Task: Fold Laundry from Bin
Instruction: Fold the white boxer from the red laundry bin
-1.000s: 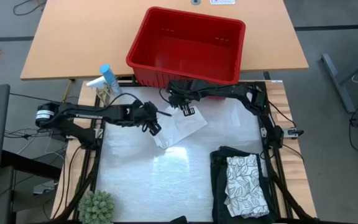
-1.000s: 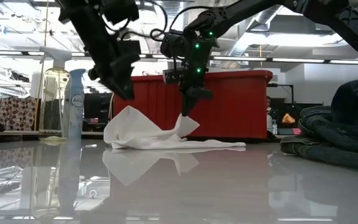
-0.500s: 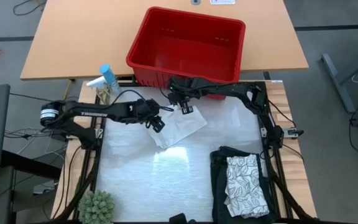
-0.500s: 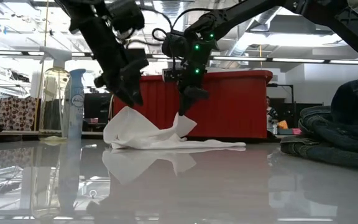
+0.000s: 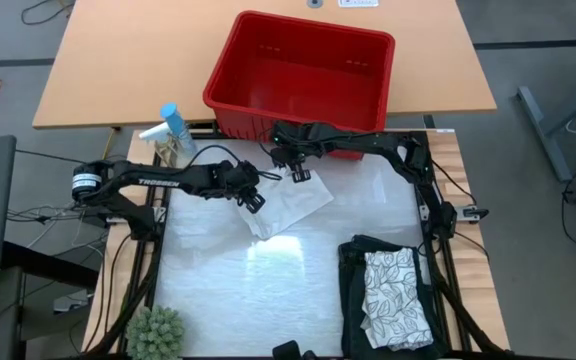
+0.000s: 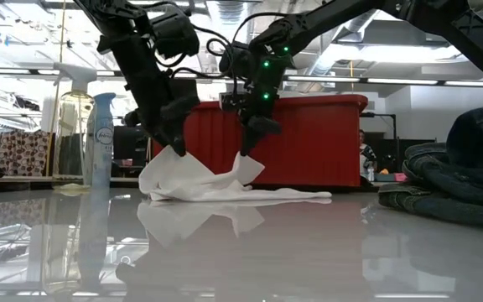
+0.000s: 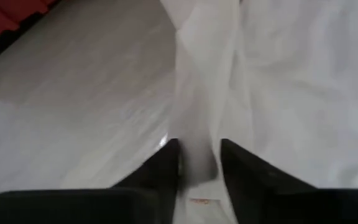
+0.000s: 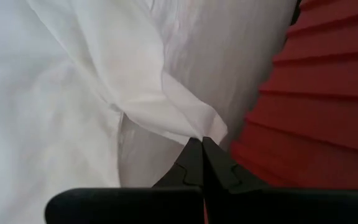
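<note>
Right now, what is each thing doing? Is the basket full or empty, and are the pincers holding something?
Bin: upright, empty inside.
Small whitish cloth: crumpled on the table, two corners lifted.
Left pincer: fingers astride one raised fold of the cloth, not fully shut.
Right pincer: shut on the cloth's other corner.
Dark garment: folded, lying flat.
Leaf-patterned cloth: folded, on top of the dark garment.
Spray bottle: standing upright.

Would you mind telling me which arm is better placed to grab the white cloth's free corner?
Left: its pincer straddles the white cloth, while the right pincer already pinches another corner.
</note>
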`<state>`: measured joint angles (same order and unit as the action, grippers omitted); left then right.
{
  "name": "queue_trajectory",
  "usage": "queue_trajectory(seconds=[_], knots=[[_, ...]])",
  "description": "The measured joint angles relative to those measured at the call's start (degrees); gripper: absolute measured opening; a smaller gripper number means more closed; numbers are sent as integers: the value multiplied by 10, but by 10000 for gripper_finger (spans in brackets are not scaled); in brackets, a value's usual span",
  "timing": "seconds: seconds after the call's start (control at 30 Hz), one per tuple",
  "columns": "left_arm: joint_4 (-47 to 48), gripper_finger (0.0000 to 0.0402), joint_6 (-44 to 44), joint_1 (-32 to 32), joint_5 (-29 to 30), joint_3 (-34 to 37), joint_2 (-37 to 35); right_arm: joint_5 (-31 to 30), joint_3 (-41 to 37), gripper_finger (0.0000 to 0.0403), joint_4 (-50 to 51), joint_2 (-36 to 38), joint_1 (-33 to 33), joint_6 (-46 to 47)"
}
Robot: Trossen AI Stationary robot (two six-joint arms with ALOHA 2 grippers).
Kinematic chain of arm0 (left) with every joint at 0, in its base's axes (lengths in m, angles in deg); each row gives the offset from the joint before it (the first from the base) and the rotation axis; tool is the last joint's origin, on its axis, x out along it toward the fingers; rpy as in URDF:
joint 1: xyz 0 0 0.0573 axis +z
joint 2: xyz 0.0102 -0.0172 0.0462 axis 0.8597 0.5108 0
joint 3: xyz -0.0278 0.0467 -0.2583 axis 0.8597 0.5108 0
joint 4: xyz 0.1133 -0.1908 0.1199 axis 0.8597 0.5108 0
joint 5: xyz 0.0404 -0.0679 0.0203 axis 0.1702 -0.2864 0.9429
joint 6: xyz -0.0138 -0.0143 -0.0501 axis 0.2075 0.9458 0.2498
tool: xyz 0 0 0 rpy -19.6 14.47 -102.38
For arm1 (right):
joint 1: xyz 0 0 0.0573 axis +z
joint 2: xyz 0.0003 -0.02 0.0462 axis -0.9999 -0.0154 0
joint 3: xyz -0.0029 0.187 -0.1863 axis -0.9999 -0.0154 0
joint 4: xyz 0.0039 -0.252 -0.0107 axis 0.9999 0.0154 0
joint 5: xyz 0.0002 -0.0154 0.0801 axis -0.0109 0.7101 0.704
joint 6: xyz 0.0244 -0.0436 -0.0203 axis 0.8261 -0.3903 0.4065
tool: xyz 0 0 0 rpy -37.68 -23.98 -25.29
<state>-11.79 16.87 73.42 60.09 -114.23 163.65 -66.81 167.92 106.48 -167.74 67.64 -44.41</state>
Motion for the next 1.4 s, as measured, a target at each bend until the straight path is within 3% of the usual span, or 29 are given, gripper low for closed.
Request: queue_trajectory(seconds=[0.13, 0.2, 0.5, 0.93, 1.4], knots=[[1, 31, -2, 3, 11, 0, 0, 0, 0, 16, -1, 0, 0, 0], [1, 9, -1, 8, 12, 0, 0, 0, 0, 16, -1, 0, 0, 0], [13, 2, -13, 10, 20, 0, 0, -1, 0, 16, 14, 0, 0, 0], [84, 0, -84, 30, 81, 0, 0, -1, 0, 16, 9, 0, 0, 25], [28, 0, -199, 85, 40, -8, -20, -1, 0, 16, 50, 0, -1, 76]])
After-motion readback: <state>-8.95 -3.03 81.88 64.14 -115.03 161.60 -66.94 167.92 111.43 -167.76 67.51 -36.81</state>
